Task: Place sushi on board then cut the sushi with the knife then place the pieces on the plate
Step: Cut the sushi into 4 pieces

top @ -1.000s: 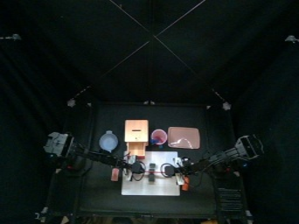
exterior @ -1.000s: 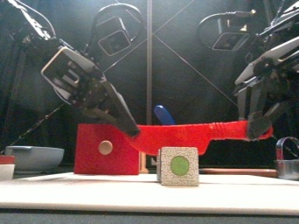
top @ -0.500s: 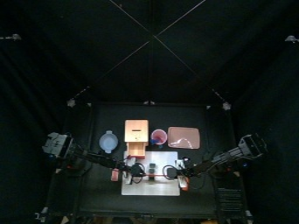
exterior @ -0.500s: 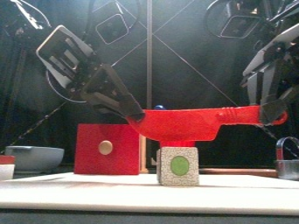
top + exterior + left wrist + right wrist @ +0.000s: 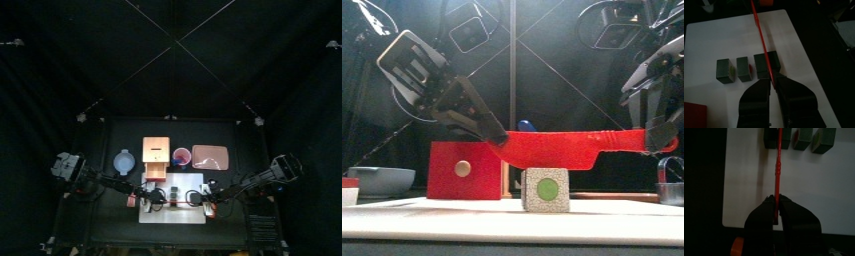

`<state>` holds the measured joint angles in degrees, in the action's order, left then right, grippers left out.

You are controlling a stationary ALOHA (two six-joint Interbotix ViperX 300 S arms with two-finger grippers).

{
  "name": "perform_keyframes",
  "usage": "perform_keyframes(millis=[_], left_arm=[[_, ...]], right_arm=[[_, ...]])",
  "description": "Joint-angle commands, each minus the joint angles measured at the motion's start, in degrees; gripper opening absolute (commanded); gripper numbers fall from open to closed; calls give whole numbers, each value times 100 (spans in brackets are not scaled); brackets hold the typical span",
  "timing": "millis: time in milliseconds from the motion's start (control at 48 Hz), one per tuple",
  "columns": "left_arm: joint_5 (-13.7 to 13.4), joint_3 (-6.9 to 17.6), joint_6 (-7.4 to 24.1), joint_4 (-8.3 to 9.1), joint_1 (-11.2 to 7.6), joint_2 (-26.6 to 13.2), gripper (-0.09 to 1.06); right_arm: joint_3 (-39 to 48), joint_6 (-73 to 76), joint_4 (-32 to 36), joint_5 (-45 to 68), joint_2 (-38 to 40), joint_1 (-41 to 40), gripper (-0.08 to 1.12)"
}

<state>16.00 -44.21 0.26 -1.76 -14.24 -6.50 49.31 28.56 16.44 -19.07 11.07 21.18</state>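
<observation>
When we look down from the top, the white cutting board [image 5: 171,212] sits at the table's 6 o'clock, with the pink tray [image 5: 210,156] off at its 1 o'clock.

Front view: the red knife [image 5: 569,148] hangs level above a sushi piece [image 5: 545,190], speckled white with a green centre, standing on the board. The left gripper [image 5: 498,140] pinches the knife's 9 o'clock end and the right gripper [image 5: 660,133] its 3 o'clock end.

Left wrist: jaws clamped on the knife, which runs edge-on over a row of dark green blocks [image 5: 725,70].

Right wrist: jaws clamped on the handle too, and the blade passes over the widest block.
</observation>
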Motion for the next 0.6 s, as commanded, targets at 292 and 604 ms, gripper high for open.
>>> perform_keyframes(millis=[292, 604], left_arm=[[-53, 9, -18, -18, -62, -246, 50], [-44, 62, 0, -229, -193, -431, 50]], right_arm=[[-44, -9, -62, 211, -299, 79, 40], [-176, -18, -167, 193, -615, 176, 40]])
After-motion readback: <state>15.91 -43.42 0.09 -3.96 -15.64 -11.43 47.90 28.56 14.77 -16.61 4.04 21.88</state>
